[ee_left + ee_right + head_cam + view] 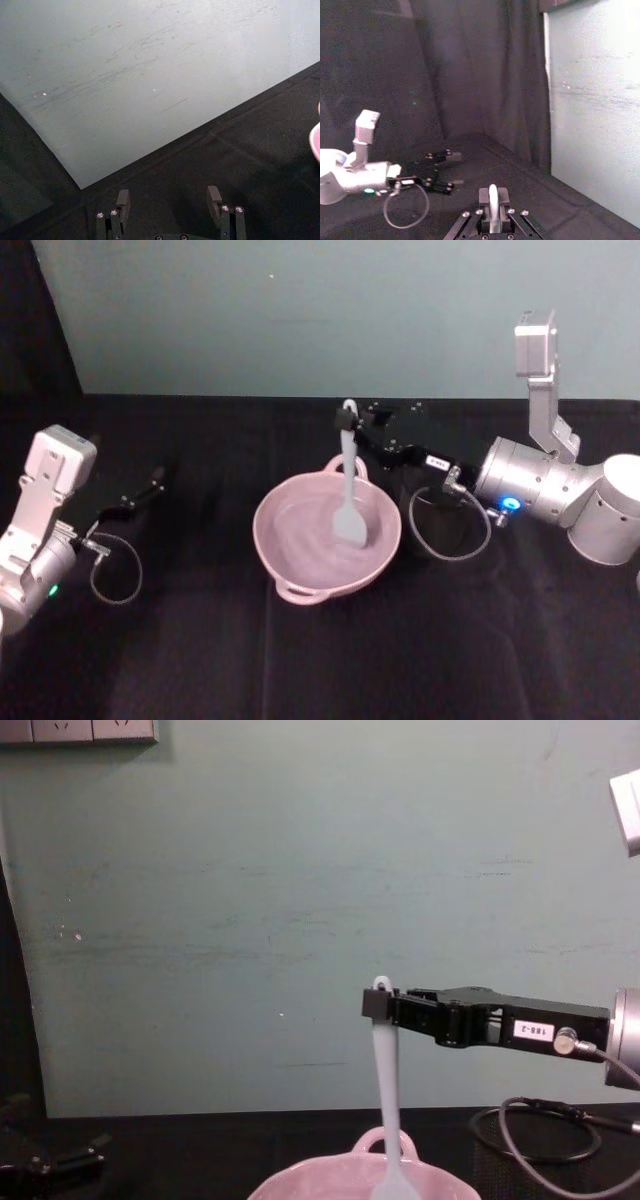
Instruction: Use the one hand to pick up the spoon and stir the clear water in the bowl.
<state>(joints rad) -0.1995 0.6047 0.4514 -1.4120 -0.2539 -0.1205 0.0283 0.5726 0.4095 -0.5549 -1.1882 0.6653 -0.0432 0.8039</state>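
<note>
Your right gripper (347, 420) is clamped on the top of the spoon (348, 490) handle. The spoon hangs upright below it, head dipped in the water (310, 540) of the bowl (275, 565). Your left gripper (169, 196), fingers apart, rests well to its left.

Left gripper (168, 197) sits low, jaws spread wide with nothing between them, black fingers (123, 201) pointing out over the dark cloth-covered bench (240, 170). Beyond it rises a pale, scuffed wall (150, 75). A sliver of the pink bowl (316, 141) peeks in at the edge, well apart from the gripper.
</note>
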